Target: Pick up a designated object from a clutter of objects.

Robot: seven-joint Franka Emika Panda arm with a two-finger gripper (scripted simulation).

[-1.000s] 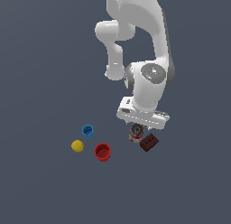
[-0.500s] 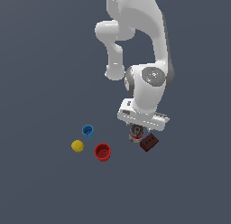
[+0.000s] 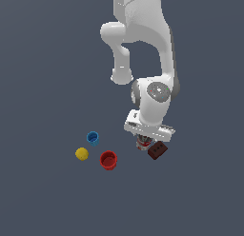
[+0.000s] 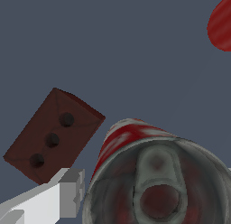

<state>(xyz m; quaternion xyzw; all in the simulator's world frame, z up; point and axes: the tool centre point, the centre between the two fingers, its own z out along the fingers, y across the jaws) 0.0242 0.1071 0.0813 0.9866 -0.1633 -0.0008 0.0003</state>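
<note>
Wrist view: one gripper finger sits beside the red-and-white tin can; whether the gripper actually clamps it, I cannot tell. Rigid, smooth-walled, probably light, it suits a mid-wall grasp. The dark brown box lies just beside it.

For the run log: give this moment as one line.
phase: grasp approach | gripper over can | finger beside can | brown box adjacent

No readable text anywhere; my view of the can shows only red-white label, no legible lettering.
</note>
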